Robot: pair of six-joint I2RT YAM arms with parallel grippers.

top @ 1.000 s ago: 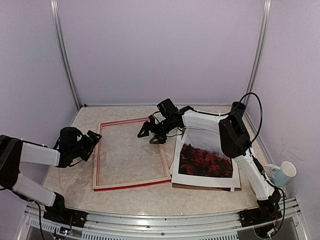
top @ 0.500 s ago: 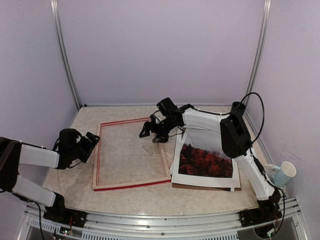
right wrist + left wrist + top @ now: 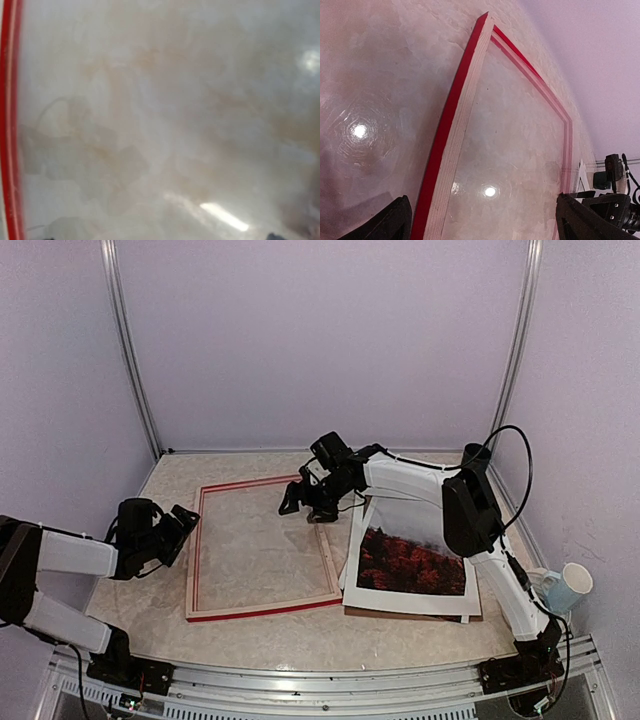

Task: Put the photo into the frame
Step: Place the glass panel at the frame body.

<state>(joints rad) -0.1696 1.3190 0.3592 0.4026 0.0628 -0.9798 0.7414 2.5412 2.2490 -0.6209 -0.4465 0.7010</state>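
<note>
photo (image 3: 412, 562) lies flat and unheld on a brown panel (image 3: 410, 615) at the right of the table (image 3: 300, 640), just beside the right rail of the frame (image 3: 262, 609). it lies to the right of the right tool (image 3: 302, 504) and nearer the bases; that tool hangs spread and empty over the frame's far right corner, so right arm is nearer, while left tool (image 3: 178, 527), also wide open, sits off the left rail, well apart. thin floppy white-bordered paper, long axis hard to call; frame is thin red wood, pale edges, glossy pane.

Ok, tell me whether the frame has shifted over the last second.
No. The frame lies where it was: its near rail keeps the same gap to the table front edge, its right rail to the photo.
</note>
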